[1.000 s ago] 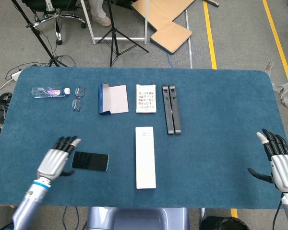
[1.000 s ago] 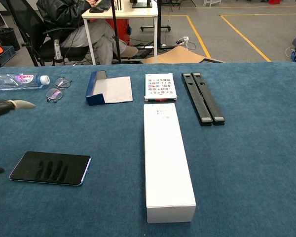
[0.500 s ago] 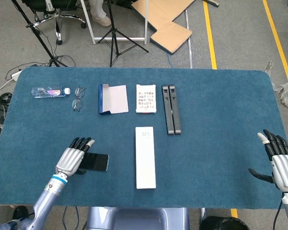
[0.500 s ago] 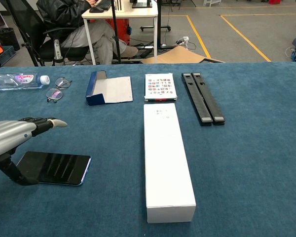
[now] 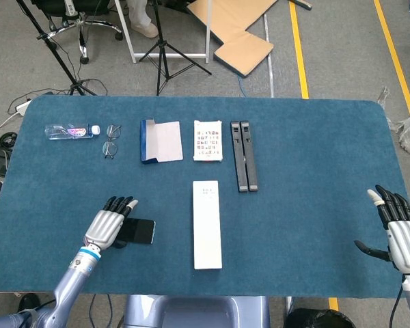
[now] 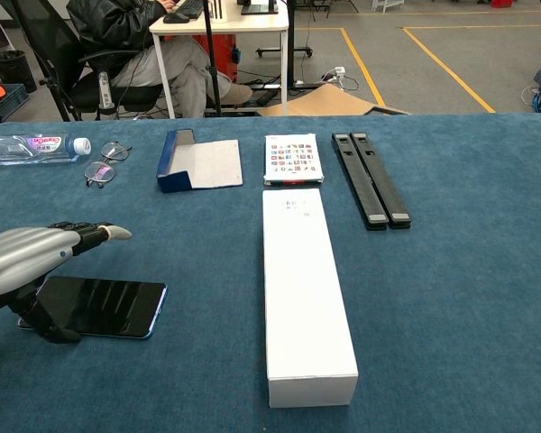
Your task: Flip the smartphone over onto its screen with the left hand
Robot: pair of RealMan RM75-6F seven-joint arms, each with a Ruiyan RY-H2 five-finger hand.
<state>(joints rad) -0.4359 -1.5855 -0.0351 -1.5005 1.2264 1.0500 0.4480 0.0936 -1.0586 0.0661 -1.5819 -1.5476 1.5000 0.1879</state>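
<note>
The thin black smartphone with a blue edge (image 6: 95,307) lies flat on the blue cloth tabletop (image 5: 314,150), near the front left, with its dark glass screen facing up. So the flip is not done yet. The left hand (image 6: 22,266) hovers over the phone's left end. Its fingers (image 6: 90,234) reach out flat above the phone, and its thumb points down by the near left edge. It does not seem to hold the phone. I think it must get under an edge, lift, and turn the phone over.

The right hand (image 5: 400,229) rests far off at the right side, fingers spread, holding nothing.

Counting the things: one phone, one long white box (image 5: 207,224), one clear plastic water bottle (image 5: 70,130), one pair of thin wire glasses (image 5: 111,139), one open blue and white box (image 5: 160,141), one white card with small pictures (image 5: 208,140), and two long black bars (image 5: 244,155) lying side by side.
</note>
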